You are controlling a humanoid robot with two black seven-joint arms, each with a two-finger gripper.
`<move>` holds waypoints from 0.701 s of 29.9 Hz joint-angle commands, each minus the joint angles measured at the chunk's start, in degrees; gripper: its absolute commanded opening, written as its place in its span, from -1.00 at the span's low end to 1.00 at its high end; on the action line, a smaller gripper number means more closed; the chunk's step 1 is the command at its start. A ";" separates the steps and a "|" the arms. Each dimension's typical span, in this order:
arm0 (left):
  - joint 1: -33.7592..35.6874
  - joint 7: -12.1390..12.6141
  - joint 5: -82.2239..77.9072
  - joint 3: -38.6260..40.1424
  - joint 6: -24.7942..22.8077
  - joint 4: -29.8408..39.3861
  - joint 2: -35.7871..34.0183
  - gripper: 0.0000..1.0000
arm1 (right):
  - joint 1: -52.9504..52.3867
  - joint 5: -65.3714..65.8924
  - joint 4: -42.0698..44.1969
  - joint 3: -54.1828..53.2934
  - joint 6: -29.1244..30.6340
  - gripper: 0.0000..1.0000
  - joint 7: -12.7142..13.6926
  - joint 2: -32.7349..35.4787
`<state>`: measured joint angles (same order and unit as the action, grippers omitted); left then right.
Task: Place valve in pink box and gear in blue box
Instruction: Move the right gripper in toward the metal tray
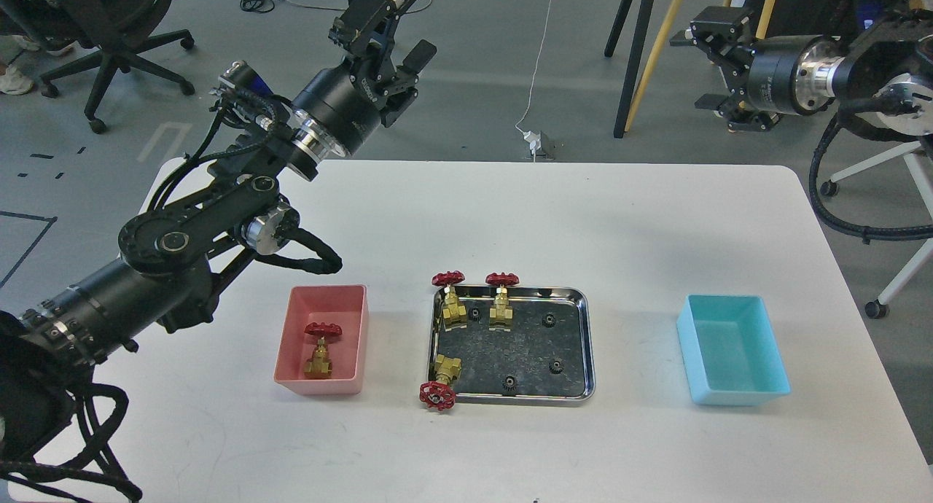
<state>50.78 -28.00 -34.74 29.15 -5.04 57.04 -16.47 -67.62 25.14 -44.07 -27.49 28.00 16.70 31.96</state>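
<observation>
My left hand [390,33] is raised high past the table's [466,219] far-left edge, at about 11 o'clock from the steel tray [583,342]; fingers spread apart, holding nothing. My right hand [718,69] hangs off the table at 1 o'clock, seen side-on and dark, fingers spread wide apart; nothing visible in it.

One valve [321,350] already lies on its side in the pink box [288,342], at 9 o'clock from the tray, so I judge that half partly done. Three more valves remain in the tray: two lying on their sides at its far-left corner [450,299] [501,299], handwheels above the rim, and one [441,383] tipped over at the near-left corner, red wheel hanging out over the rim.

Gears are small black dots on the tray floor; the nearest-right one [556,366] sits well apart from the valves. Another gear [475,313] lies between the two far valves, a tight spot for fingers.

The blue box [729,353] at 3 o'clock holds nothing, so gear half not yet begun. Tray rim is low; path to either box looks open.
</observation>
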 commanded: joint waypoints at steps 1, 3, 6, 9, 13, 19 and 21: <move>-0.16 0.00 0.02 0.03 0.03 -0.09 0.30 0.90 | 0.04 -10.52 -0.05 -0.28 -2.58 0.98 -0.09 -1.98; -0.33 0.00 0.02 -0.06 -0.06 -0.09 0.48 0.90 | 0.03 -16.15 0.03 -1.16 -5.57 0.98 -0.18 -3.48; -0.33 0.00 -0.07 -0.06 0.03 -0.44 1.26 0.90 | 0.21 -22.49 0.47 -4.49 -7.43 0.99 -0.44 -3.84; -0.42 0.00 -0.07 -0.06 0.03 -0.44 2.32 0.90 | 0.21 -24.97 3.28 -7.40 -6.99 0.98 -0.53 -3.84; -0.51 0.00 -0.07 -0.06 0.03 -0.53 2.41 0.90 | 0.04 -25.06 3.81 -8.81 -7.17 0.98 -0.88 -3.84; -0.59 0.00 -0.07 -0.06 0.03 -0.44 2.68 0.90 | -0.40 -24.01 4.08 -7.59 -8.83 0.99 -0.36 -5.78; -0.59 0.00 -0.07 -0.06 0.03 -0.44 2.85 0.90 | -1.37 -23.13 4.08 -2.87 -8.92 0.99 -0.18 -4.99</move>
<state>50.22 -28.00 -34.80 29.09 -5.03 56.55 -13.84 -67.94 0.90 -40.01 -35.07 19.42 16.14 26.29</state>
